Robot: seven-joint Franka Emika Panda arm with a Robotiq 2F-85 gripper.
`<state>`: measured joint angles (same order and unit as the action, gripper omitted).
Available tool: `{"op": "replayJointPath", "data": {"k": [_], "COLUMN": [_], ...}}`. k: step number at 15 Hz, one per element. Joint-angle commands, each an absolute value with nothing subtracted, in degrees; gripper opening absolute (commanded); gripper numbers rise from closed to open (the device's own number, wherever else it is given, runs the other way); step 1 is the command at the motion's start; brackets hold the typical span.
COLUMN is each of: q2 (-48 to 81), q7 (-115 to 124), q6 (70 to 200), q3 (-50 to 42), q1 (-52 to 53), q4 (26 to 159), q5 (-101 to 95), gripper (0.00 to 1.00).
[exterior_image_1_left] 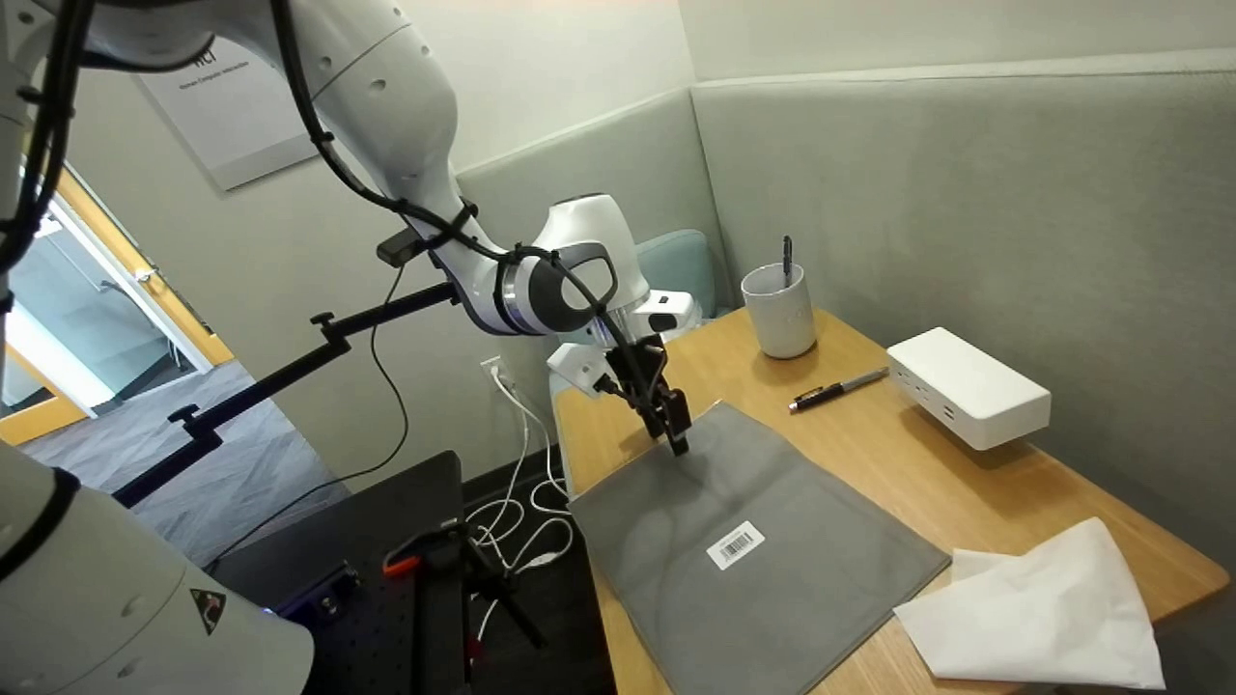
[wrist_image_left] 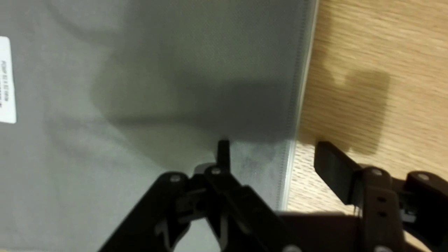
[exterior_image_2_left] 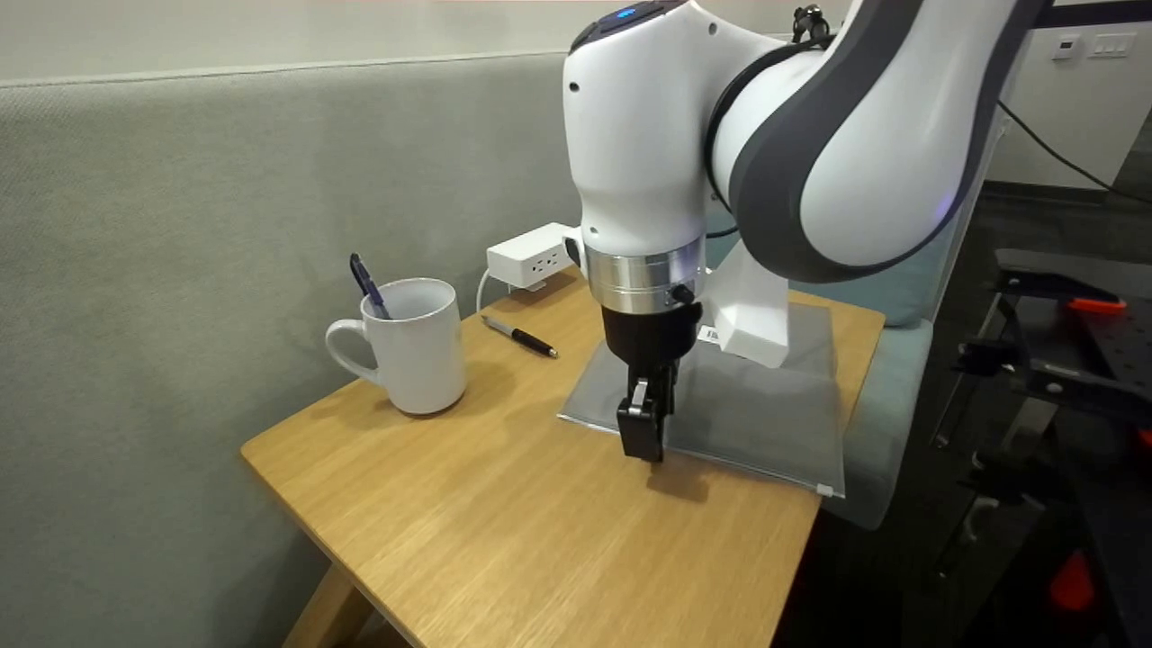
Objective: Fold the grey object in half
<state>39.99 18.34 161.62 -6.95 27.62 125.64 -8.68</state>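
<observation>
Straddling the edge (wrist_image_left: 299, 112) of the grey pouch (exterior_image_1_left: 782, 584): gripper (wrist_image_left: 273, 148), fingers (wrist_image_left: 332, 171) wide, holding nothing. Wrist view has pouch at 9 o'clock of that edge, table (wrist_image_left: 416, 122) at 3. Can't tell if the fingers touch down. Pouch lies flat on the table, unfolded, so I'd judge this the pre-grasp step. In an exterior view the gripper is at the pouch's 11 o'clock; next should be dip, pinch, lift, then carry over the label (exterior_image_1_left: 736, 545) toward 4 o'clock.

Pale wall (exterior_image_1_left: 570, 58) above a grey-green upholstered bench back (exterior_image_1_left: 966, 193), light wooden table (exterior_image_1_left: 859, 444), streaked grey floor (exterior_image_1_left: 261, 473), possibly planked.
</observation>
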Motion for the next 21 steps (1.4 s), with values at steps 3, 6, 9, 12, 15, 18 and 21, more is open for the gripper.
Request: {"op": "replayJointPath", "data": {"k": [3, 6, 9, 12, 15, 18, 21], "q2": [40.0, 39.5, 39.4, 39.3, 39.3, 39.2, 38.9], "q7": [20.5, 20.5, 20.5, 20.7, 20.7, 20.6, 20.3], "q6": [162.4, 163.0, 163.4, 163.6, 163.7, 163.7, 163.7], "q3": [-8.6, -8.7, -8.9, -9.3, -9.7, -9.9, -9.6], "q1": [28.8, 28.6, 28.5, 28.4, 28.5, 28.4, 28.1], "q4": [125.8, 126.4, 126.6, 126.8, 126.8, 126.8, 127.0], "q5": [-9.5, -9.4, -9.3, -9.3, -9.3, -9.3, -9.2], "gripper": [0.69, 0.53, 0.42, 0.31, 0.04, 0.0, 0.01]}}
